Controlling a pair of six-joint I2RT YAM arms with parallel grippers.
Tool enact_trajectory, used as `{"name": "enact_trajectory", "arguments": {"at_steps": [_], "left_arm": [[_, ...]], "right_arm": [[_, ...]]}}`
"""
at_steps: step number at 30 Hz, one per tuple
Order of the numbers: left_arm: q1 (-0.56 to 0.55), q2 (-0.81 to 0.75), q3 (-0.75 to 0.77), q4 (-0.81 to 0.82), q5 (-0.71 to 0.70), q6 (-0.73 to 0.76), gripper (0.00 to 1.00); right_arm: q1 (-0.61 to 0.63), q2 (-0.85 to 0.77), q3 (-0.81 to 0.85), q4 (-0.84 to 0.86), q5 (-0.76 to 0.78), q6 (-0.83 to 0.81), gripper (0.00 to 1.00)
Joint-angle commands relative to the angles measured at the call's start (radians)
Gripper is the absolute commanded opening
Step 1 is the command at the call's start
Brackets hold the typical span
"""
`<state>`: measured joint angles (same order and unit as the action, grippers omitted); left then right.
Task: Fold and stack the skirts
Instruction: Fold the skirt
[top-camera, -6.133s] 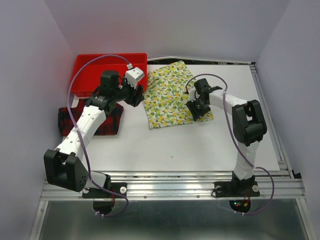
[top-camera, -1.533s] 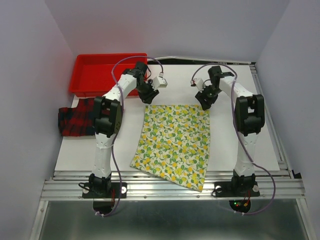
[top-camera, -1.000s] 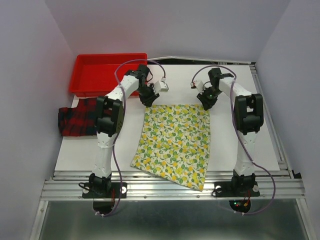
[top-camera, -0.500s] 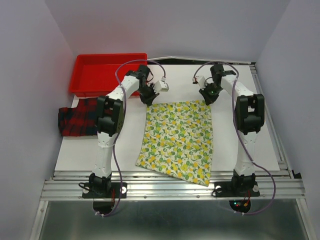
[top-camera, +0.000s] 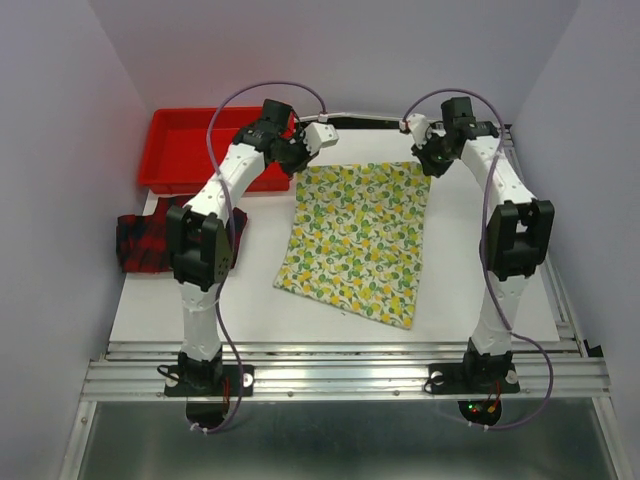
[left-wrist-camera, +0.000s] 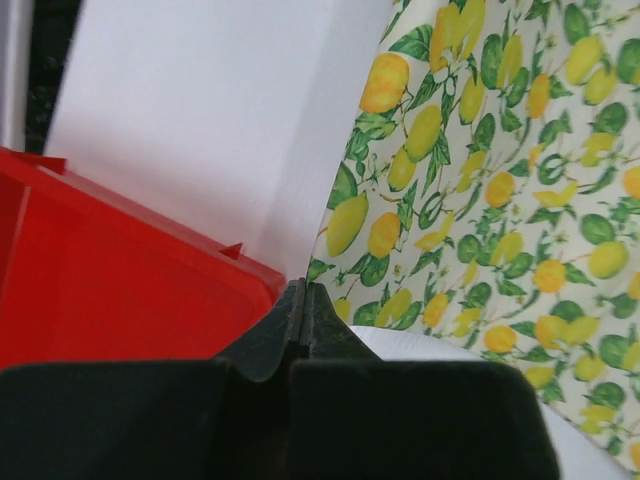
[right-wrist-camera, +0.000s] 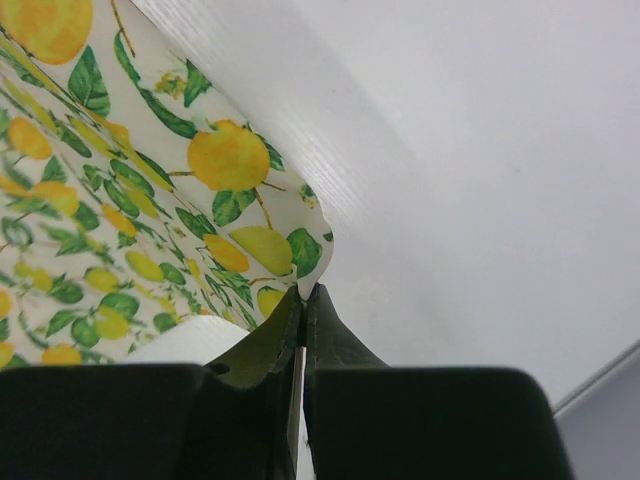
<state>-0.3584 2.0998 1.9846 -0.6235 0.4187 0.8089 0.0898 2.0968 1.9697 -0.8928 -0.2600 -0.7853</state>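
The left gripper (top-camera: 298, 165) and right gripper (top-camera: 433, 163) are both clamped fully shut, each pinching one top corner of the lemon skirt (top-camera: 355, 240). From that held edge the cloth runs lengthwise toward the bottom of the frame over the table (top-camera: 490, 300). The fold likely means carrying this edge down to the free lower hem. The plaid skirt (top-camera: 145, 242) lies at centre left, nearer the left arm, below the red tray (top-camera: 150, 150).
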Motion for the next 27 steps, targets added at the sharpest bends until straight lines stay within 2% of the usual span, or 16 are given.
{"name": "enact_trajectory", "arguments": {"at_steps": [1, 6, 9, 14, 18, 20, 23, 24, 25, 27], "left_arm": [[0.001, -0.179, -0.088, 0.070, -0.006, -0.005, 0.00], [-0.020, -0.335, -0.318, 0.085, -0.003, 0.055, 0.00], [-0.024, -0.423, -0.452, 0.103, 0.012, 0.078, 0.00], [-0.033, -0.559, -0.671, 0.131, 0.017, 0.113, 0.00], [-0.045, -0.624, -0.832, 0.198, -0.030, 0.134, 0.00], [-0.048, -0.638, -0.885, 0.238, -0.060, 0.141, 0.00], [-0.053, -0.646, -0.941, 0.229, -0.075, 0.170, 0.19], [-0.059, -0.659, -0.952, 0.223, -0.077, 0.162, 0.37], [-0.062, -0.667, -0.951, 0.205, -0.072, 0.164, 0.43], [-0.068, -0.705, -0.943, 0.142, -0.028, 0.171, 0.66]], "right_arm": [[-0.015, -0.164, 0.000, 0.031, 0.007, -0.023, 0.01], [-0.003, -0.312, -0.170, -0.020, -0.068, -0.042, 0.01], [0.043, -0.438, -0.362, -0.017, -0.087, -0.046, 0.01], [0.178, -0.667, -0.726, 0.081, -0.030, 0.001, 0.01], [0.260, -0.727, -0.850, 0.121, -0.015, 0.053, 0.01], [0.297, -0.739, -0.896, 0.114, -0.022, 0.064, 0.32], [0.337, -0.768, -0.940, 0.104, -0.019, 0.087, 0.53], [0.337, -0.777, -0.945, 0.117, -0.006, 0.090, 0.64], [0.337, -0.785, -0.942, 0.114, 0.013, 0.092, 0.64], [0.337, -0.787, -0.925, 0.103, 0.072, 0.103, 0.64]]}}
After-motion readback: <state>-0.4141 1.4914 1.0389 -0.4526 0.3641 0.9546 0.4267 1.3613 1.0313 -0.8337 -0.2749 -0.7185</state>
